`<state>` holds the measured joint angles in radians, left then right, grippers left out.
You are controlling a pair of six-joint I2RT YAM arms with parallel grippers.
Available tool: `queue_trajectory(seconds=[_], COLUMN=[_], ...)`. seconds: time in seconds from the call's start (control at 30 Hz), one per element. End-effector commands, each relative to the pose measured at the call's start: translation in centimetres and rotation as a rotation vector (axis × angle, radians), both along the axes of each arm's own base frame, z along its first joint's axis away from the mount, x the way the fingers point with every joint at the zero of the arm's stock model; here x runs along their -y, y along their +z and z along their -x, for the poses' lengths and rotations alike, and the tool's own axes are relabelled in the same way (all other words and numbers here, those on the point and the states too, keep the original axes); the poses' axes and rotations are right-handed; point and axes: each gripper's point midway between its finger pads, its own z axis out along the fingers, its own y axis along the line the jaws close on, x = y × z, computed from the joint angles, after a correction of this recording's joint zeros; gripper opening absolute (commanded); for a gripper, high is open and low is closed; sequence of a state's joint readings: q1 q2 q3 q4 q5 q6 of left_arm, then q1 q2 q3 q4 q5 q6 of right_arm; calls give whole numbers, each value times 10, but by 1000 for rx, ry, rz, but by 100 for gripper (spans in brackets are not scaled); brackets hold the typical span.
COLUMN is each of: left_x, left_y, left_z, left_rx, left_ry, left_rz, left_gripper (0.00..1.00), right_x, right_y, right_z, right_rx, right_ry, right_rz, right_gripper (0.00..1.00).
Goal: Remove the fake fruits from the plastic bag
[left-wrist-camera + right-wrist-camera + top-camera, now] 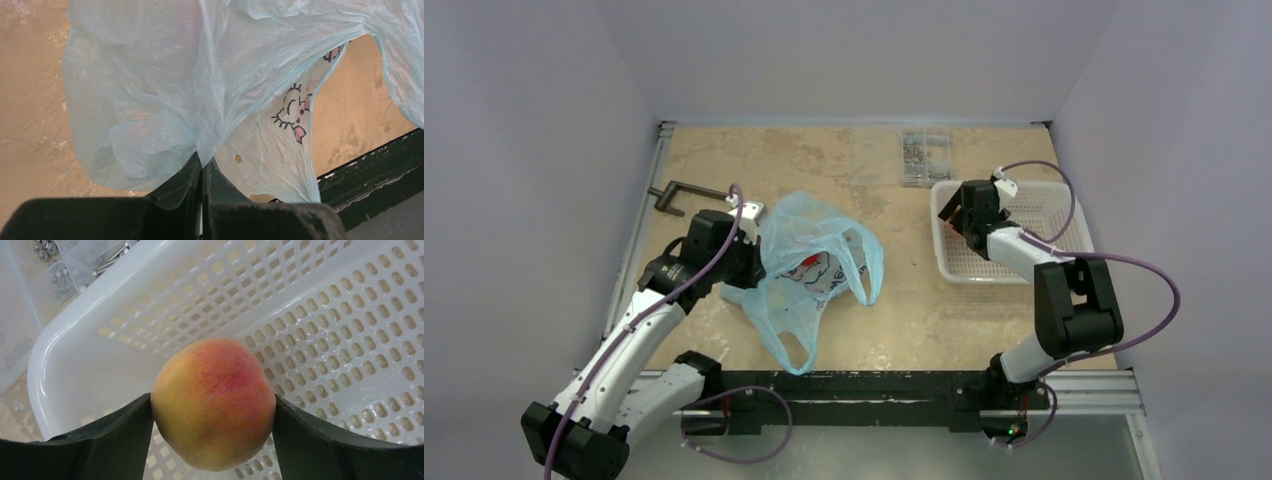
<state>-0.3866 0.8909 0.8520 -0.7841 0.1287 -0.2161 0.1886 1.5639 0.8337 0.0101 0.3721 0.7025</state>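
The light-blue plastic bag [809, 265] lies crumpled left of the table's middle, its white printed panel with red and dark marks facing up. My left gripper [746, 262] is shut on a fold of the bag [165, 90] at its left side; the film is pinched between the fingers [192, 172]. My right gripper [954, 212] is opening around the peach-orange round fruit [214, 402], letting it go in the left part of the white mesh basket [320, 310]. A reddish shape [809, 263] shows through the bag. The other fruits are hidden.
The white mesh basket [1064, 250] stands at the right of the table. A clear box of small metal parts [924, 155] lies at the back. A dark clamp [679, 195] lies at the back left. A black rail [874, 385] runs along the near edge.
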Motion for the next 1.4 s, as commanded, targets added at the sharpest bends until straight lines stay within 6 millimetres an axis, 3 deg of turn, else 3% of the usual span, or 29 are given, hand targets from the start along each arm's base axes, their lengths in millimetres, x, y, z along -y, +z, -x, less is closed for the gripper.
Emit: queue_trajectory(seconds=[0.0, 0.1, 0.23, 0.4, 0.5, 0.57, 0.73, 0.9, 0.97, 1.07, 1.2, 1.3, 1.37], left_x=[1, 1, 1, 2, 2, 3, 4, 2, 2, 1, 1, 0, 0], left_y=[7, 8, 9, 9, 10, 10, 9, 9, 9, 8, 8, 8, 9], left_z=[-3, -3, -3, -2, -2, -2, -3, -3, -3, -2, -3, -3, -3], left_rx=[31, 32, 36, 38, 40, 39, 32, 34, 34, 33, 33, 35, 38], left_ry=[-13, -13, -14, -15, -20, -22, -24, -16, -17, -13, -11, -6, -6], left_rz=[2, 3, 5, 11, 14, 15, 14, 10, 10, 7, 5, 4, 3], left_gripper=[0, 0, 0, 0, 0, 0, 0, 0, 0, 0, 0, 0, 0], right_x=[-7, -12, -16, -8, -26, -47, -140, -230, -256, -300, -348, -372, -380], right_y=[22, 29, 48, 88, 116, 135, 180, 212, 218, 214, 191, 169, 147], right_z=[-5, -5, -4, 4, 11, 18, 48, 106, 125, 164, 204, 228, 233], right_rx=[100, 120, 157, 238, 308, 351, 470, 604, 633, 639, 591, 564, 523], right_ry=[20, 47, 83, 115, 212, 292, 591, 896, 976, 1121, 1294, 1383, 1399], right_rz=[-71, -85, -90, -14, 15, 50, 83, -49, -107, -184, -212, -202, -173], right_gripper=[82, 93, 98, 99, 99, 99, 99, 97, 95, 88, 77, 69, 66])
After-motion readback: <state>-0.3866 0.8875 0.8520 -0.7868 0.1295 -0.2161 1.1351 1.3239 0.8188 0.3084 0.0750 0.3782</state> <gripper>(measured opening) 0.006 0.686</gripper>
